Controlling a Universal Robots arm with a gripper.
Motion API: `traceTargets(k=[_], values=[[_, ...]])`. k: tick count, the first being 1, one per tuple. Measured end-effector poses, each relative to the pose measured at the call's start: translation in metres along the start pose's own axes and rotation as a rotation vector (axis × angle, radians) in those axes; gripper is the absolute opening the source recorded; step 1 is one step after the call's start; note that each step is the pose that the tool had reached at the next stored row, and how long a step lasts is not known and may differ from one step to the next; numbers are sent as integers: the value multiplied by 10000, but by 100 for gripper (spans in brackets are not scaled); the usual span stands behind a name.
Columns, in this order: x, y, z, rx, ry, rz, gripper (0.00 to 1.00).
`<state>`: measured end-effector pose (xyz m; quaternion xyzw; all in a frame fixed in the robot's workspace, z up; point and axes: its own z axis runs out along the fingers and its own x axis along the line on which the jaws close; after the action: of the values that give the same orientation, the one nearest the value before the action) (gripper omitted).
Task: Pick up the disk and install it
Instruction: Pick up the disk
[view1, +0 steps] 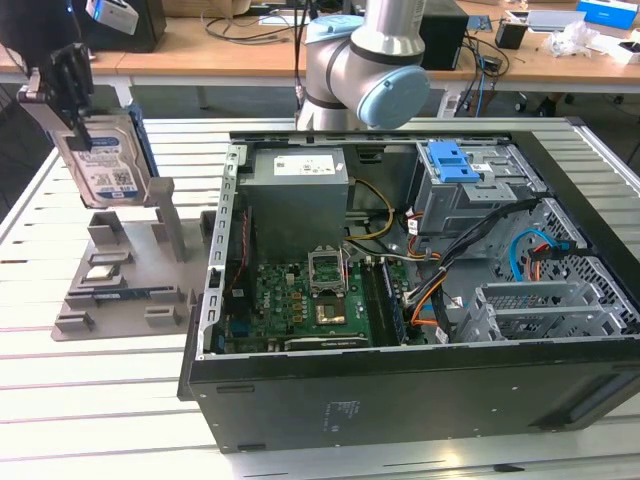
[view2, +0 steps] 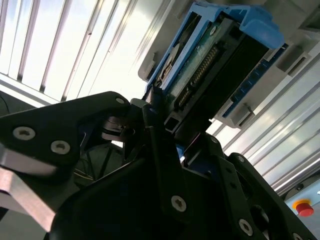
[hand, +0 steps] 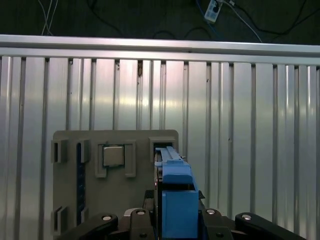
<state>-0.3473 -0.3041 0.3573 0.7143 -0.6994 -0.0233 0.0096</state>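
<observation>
At the upper left of the exterior view, you see the gripper (view1: 78, 122) clamped on the disk (view1: 105, 168), by the grey fixture (view1: 120, 285).

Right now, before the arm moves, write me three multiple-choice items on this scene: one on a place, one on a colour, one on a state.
1. Where is the disk? A) on the floor B) upright just above the grey fixture, to the exterior view's left of the computer case C) in a person's hand
2. What colour is the bracket around the disk? A) green B) orange C) blue
3. What is the state of the gripper? A) shut on the disk B) open beside it C) open above the case

1 B: it hangs just above the fixture, outside the case.
2 C: blue plastic frames it in both wrist views.
3 A: the gripper clamps its upper end.
</observation>
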Motion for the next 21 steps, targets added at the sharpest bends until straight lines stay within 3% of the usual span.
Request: traceTargets(k=[9,21], values=[[-6,11,-245,1,0,1,37],[-13,23,-498,0,0,1,37]])
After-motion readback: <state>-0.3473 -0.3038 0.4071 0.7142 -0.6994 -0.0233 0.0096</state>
